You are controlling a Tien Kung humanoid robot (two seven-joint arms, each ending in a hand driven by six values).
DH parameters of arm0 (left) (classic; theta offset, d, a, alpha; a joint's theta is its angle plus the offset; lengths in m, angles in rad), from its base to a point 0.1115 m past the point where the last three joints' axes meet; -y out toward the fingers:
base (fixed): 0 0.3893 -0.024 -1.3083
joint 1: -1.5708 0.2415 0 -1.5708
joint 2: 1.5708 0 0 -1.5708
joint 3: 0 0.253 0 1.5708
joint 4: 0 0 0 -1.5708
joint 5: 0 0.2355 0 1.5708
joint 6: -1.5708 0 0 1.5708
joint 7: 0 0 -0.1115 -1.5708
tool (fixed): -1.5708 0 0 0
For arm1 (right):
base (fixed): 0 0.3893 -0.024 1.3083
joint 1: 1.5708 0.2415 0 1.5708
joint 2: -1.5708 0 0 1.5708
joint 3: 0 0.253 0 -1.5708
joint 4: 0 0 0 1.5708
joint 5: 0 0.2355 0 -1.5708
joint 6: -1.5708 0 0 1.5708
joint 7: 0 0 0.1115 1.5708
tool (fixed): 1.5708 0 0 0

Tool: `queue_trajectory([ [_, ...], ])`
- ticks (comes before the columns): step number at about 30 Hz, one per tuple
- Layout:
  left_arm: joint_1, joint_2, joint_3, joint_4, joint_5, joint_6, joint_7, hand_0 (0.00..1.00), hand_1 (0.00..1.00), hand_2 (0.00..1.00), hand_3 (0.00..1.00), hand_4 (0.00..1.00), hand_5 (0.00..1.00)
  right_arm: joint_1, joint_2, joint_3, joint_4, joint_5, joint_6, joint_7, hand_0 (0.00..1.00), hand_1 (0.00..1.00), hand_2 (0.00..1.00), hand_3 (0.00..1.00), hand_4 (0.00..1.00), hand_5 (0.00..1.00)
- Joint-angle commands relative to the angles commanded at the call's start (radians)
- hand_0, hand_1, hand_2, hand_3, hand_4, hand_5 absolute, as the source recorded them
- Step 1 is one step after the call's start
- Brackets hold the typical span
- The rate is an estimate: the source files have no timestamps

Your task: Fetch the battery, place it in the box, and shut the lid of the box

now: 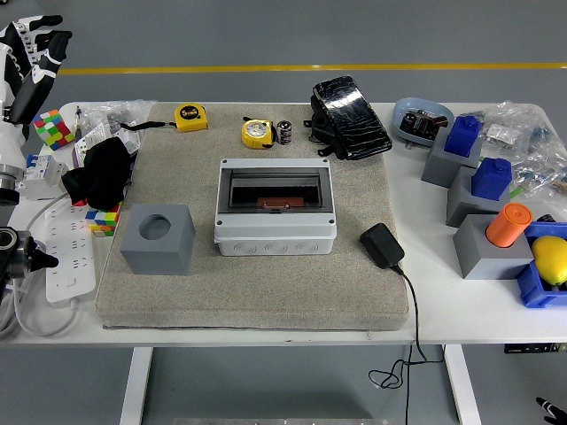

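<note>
Single head cam, high up, facing fwd/down over whole table (496, 323).

The scene is bright and evenly lit from overhead, with no strong directional source. Shadows are soft and short: a faint one sits under the grey cube (158, 238) and along the near side of the box (275, 207), and the floor beneath the white table (469, 310) is darker. Glare shows on the crinkled black wrapped pack (350, 104) and a mild sheen on the box's dark lid. Focus is sharp across the beige mat (252, 297). The left hand (31, 44) at the upper-left corner looks slightly soft, and straight lines bow a little near the edges.
</note>
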Motion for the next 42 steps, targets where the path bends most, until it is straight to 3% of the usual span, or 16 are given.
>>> queue_trajectory([
  [42,-0.009,-0.001,0.032,-0.009,-0.003,-0.008,0.008,0.543,0.656,0.649,0.682,0.998,0.835,-0.008,-0.003,0.015,-0.002,0.001,0.002,0.007,0.662,0.632,0.637,0.547,0.943,0.458],
])
